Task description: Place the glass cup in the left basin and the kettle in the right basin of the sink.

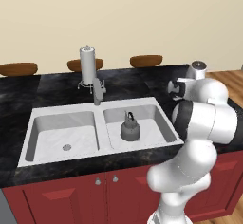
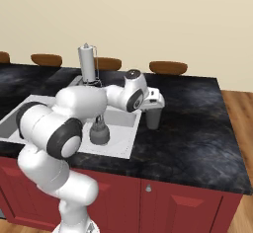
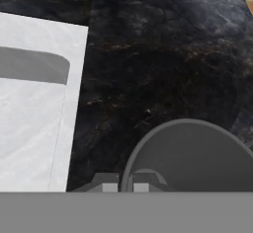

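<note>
Both base views overlook the sink [image 1: 99, 123]; hand view close.

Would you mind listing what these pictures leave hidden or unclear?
- Gripper: in the hand view the bottom edge cuts its fingers; jaw state unreadable.
- Glass cup: in the right base view the hand covers its top; any grip is unclear.
- Kettle: the arm overlaps its top there.

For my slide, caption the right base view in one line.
Kettle sits in the sink's right basin while the hand reaches down at the glass cup on the black counter.
</note>
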Robot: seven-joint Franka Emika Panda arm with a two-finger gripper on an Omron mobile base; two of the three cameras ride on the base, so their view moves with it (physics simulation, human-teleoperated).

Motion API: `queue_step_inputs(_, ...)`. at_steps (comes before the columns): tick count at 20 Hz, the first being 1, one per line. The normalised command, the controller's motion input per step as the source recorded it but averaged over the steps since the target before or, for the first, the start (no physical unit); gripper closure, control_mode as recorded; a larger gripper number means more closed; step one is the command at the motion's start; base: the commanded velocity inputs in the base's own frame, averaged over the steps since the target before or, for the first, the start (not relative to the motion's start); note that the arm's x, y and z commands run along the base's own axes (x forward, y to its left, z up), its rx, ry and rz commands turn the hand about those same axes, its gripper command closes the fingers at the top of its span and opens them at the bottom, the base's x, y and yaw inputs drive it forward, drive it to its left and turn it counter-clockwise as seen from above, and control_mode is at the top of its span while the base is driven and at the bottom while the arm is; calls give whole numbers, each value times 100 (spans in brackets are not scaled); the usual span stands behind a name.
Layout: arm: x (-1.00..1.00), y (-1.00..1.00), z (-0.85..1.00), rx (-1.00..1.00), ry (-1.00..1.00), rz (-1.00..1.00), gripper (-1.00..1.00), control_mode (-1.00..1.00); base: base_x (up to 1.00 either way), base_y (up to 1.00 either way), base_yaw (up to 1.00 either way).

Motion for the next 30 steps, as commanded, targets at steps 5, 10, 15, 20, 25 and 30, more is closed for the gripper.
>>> queue_step_inputs(5, -47, 58, 28, 1, -6, 6, 100, -100, 0, 0, 0)
queue_step_inputs(10, -41, 59, 17, 2, -4, 6, 100, -100, 0, 0, 0)
queue_step_inputs(15, -31, 72, 8, 2, -4, 6, 100, -100, 0, 0, 0)
queue_step_inputs(20, -20, 73, 15, 5, -5, 5, 100, -100, 0, 0, 0)
queue_step_inputs(25, -21, 76, 14, 3, -5, 5, 100, -100, 0, 0, 0)
queue_step_inputs(30, -24, 82, 5, 3, -4, 5, 100, -100, 0, 0, 0)
